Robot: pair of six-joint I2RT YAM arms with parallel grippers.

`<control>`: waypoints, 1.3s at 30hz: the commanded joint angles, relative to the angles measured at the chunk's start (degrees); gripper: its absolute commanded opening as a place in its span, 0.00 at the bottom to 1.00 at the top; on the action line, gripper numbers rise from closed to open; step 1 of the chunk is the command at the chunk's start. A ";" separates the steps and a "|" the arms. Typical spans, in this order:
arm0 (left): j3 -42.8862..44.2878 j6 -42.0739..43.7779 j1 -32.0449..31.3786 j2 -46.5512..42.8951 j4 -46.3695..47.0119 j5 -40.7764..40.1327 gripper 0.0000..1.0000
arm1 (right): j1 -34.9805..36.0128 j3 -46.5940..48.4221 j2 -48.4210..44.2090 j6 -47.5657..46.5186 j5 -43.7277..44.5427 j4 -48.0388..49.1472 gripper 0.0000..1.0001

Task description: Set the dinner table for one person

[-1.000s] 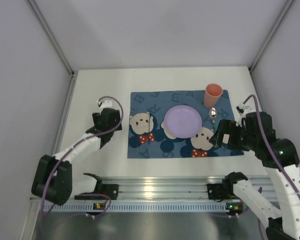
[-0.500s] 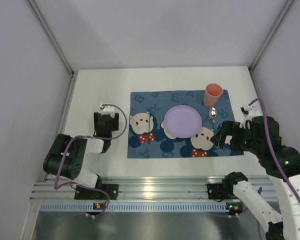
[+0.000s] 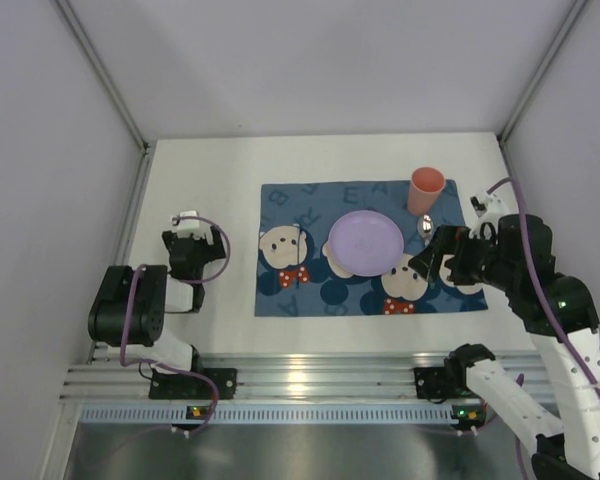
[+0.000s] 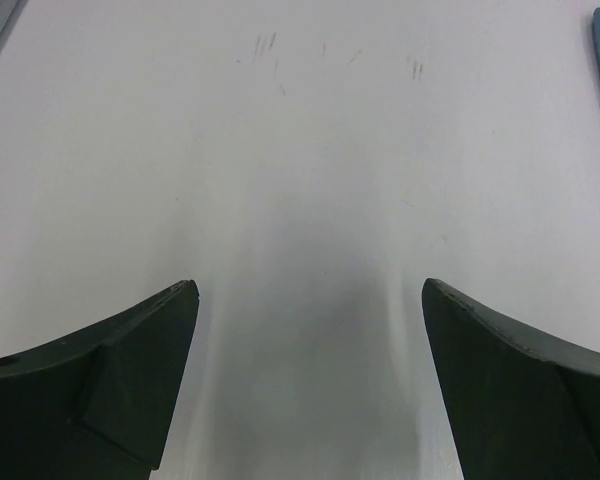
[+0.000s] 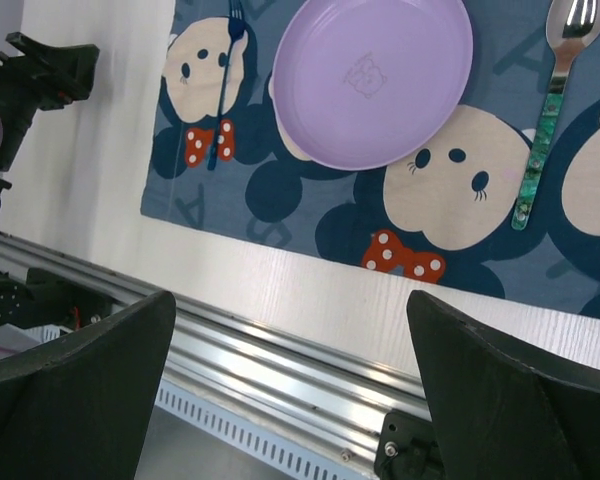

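Top view: the white dinner table [image 3: 200, 180] lies under the blue placemat [image 3: 280, 300] and spreads out all round it. The left gripper [image 3: 187, 240] sits left of the placemat, the right gripper [image 3: 427, 264] over its right side.

Left wrist: jaws gaping, nothing between them, just bare table.

Right wrist: jaws wide apart too, empty, above the placemat's near edge.

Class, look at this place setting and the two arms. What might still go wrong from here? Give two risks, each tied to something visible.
1. The right gripper hangs open over the placemat, close to the spoon and plate; a careless move might knock the spoon askew or drag the cloth.
2. The cup stands at the placemat's far right corner, near the right arm; a swing might tip it.
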 commanded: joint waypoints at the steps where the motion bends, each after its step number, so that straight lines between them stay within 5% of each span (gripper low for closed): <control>1: 1.33 -0.64 -0.16 -0.17 5.46 1.23 0.99 | 0.55 3.34 0.78 -2.16 -1.47 4.85 1.00; 17: 1.33 -0.55 -0.16 -0.26 5.63 1.32 0.99 | 0.64 -6.13 -17.21 5.48 12.93 6.52 1.00; 39: 1.24 -0.55 -0.08 -0.17 5.72 1.32 0.99 | 0.64 -4.39 -30.86 8.91 12.86 -4.64 1.00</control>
